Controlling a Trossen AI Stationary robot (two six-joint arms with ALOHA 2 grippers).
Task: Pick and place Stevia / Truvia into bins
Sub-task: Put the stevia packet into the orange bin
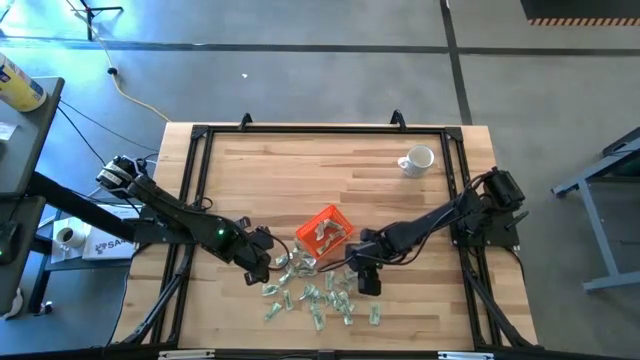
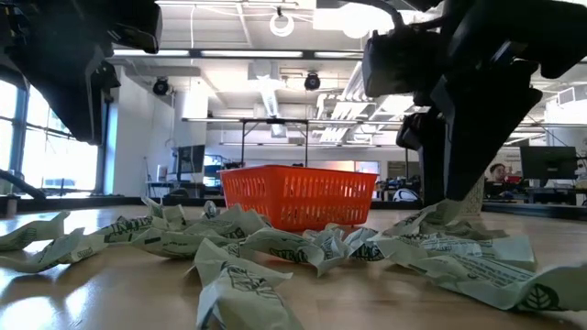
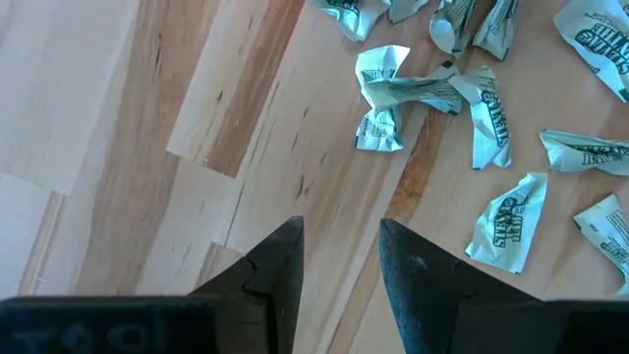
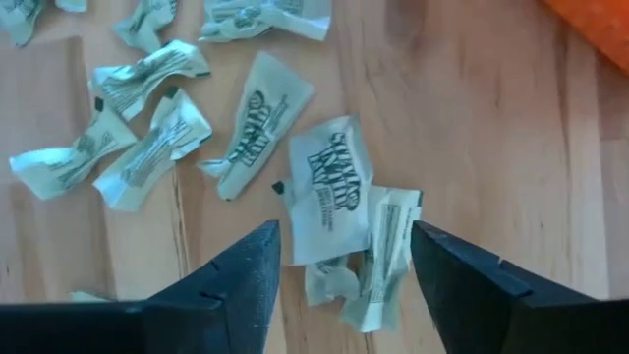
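Two dark, jointed arms, a small green light on the left arm (image 1: pixel 219 235); each gripper has black wedge-shaped fingers (image 3: pixel 276 267).

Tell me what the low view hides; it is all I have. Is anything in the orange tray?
Observer: Yes. From above, the orange tray holds several pale sachets.
Reviewer: Which arm is the dark mass on my right?
Observer: The right gripper. Its wrist camera shows the fingers open and empty, over two overlapping sachets on the table.
Reviewer: And the left one?
Observer: The left gripper is open and empty above bare wood, beside the scattered sachets.
Reviewer: Anything else on the table?
Observer: A white mug near the far right corner, well away from the pile.
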